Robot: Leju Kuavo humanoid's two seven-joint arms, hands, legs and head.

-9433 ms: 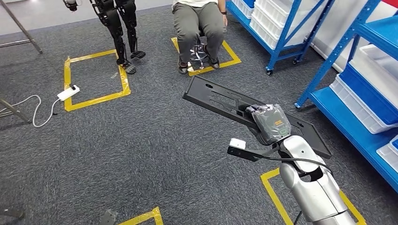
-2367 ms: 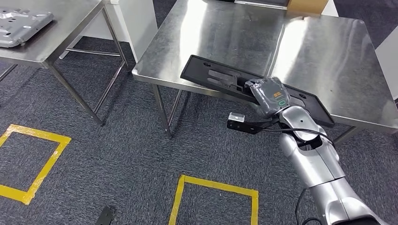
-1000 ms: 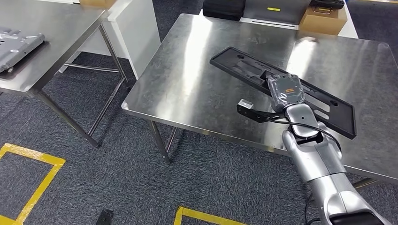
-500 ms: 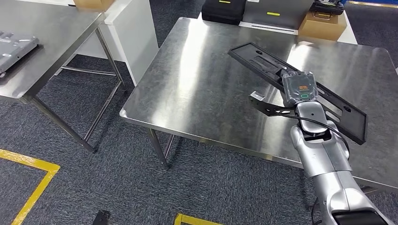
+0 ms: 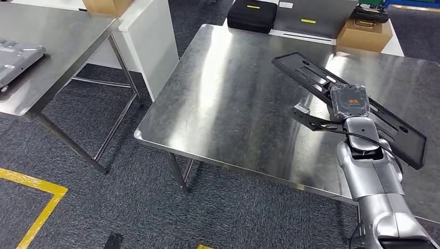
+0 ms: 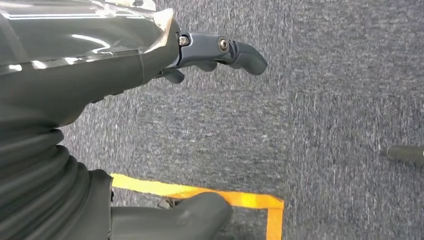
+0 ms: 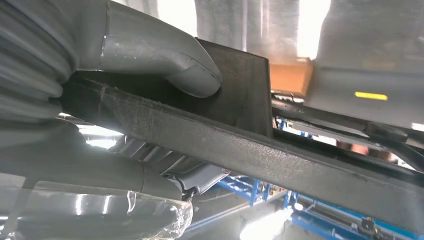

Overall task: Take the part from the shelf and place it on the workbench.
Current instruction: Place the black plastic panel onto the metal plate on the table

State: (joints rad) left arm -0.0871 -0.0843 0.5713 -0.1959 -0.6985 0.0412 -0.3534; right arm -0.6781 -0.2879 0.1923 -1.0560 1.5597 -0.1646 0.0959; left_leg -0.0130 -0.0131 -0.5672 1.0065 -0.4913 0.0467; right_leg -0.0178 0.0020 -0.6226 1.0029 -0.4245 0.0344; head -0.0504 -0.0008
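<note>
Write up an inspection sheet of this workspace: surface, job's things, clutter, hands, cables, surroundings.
Surface: steel workbench, bare and shiny where seen.
Job's things: long black part, held tilted over the workbench; whether any end touches the top cannot be told.
Clutter: nothing seen on the workbench; black case and cardboard box sit on a white surface behind it.
Hands: right hand grips the part, thumb pressed on its face; left hand hangs over the carpet holding nothing, fingers apart.
Cables: black cable loops along the right wrist.
Surroundings: second steel table with a grey metal plate; grey carpet with yellow tape.
</note>
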